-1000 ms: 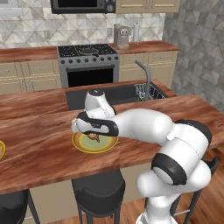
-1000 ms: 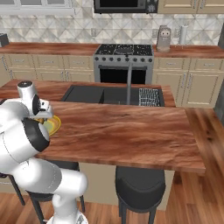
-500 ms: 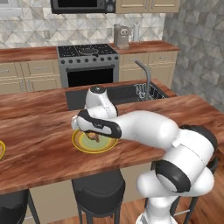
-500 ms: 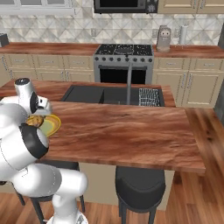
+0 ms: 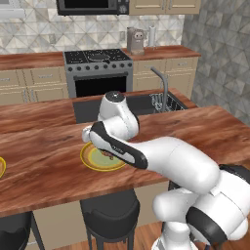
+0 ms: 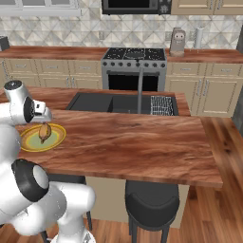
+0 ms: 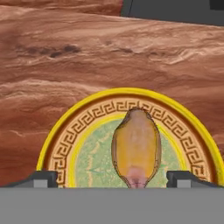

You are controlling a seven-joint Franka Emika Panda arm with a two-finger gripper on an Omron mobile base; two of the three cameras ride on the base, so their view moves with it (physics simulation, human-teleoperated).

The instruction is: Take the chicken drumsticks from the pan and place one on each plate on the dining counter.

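We've got the golden-brown, tapering chicken drumstick (image 7: 136,148) lying flat on the round plate with the broad yellow rim and pale green centre (image 7: 65,131), which sits on the reddish-brown wood-grain dining counter (image 7: 87,52).

Key relation: in the hand view the drumstick's long axis runs straight up the frame, away from the camera, and it lies off-centre between the two dark finger tips (image 7: 43,178) of the white arm's two-finger gripper (image 7: 112,179), nearer the right one. So its long axis runs across the line joining the tips, with clear plate showing on either side of it.

The gripper is spread wide and has nothing in it; neither tip touches the meat. We read this as a release already made, not a grasp coming.

In the right base view the drumstick (image 6: 45,131) rests a little off the plate's (image 6: 56,141) middle, just beside the white hand. In the left base view the plate (image 5: 90,158) is partly covered by the forearm.

Judgement: this plate looks served. The next move calls for a straight lift off, since the tips flank the meat and a sideways swing could knock it. A second yellow rim (image 5: 1,167) shows at the far left edge of the counter in the left base view; we can't tell whether it holds anything.
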